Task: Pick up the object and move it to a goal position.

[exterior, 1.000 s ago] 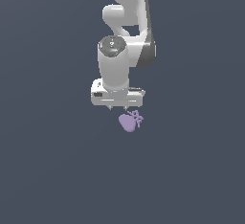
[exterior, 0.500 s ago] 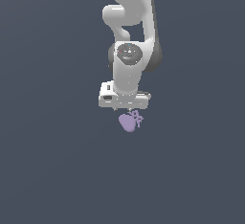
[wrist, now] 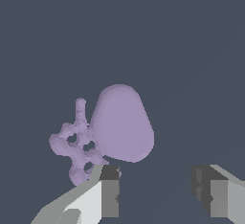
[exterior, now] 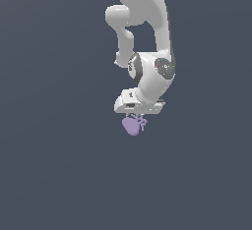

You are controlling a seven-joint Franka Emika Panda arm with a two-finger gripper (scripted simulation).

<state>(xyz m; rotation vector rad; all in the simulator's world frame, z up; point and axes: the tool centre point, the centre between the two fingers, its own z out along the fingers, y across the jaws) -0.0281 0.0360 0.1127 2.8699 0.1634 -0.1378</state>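
Observation:
The object [exterior: 132,125] is a small pale-purple strawberry-like blob with a spiky tuft on the exterior view's right. It lies on the dark grey floor. My gripper [exterior: 136,115] hangs directly above it, fingers pointing down, mostly hidden under the white hand. In the wrist view the object [wrist: 122,122] lies beyond the fingertips [wrist: 110,189]. The tuft is close to one finger and the rounded body faces the gap. The gripper [wrist: 158,185] is open and holds nothing.
The flat dark grey floor [exterior: 54,175] surrounds the object on all sides. The white arm [exterior: 145,22] rises above the hand. No other objects, containers or goal marker are visible.
The hand has shifted toward the exterior view's right and slightly lower, and the wrist has turned. The object has stayed where it lay.

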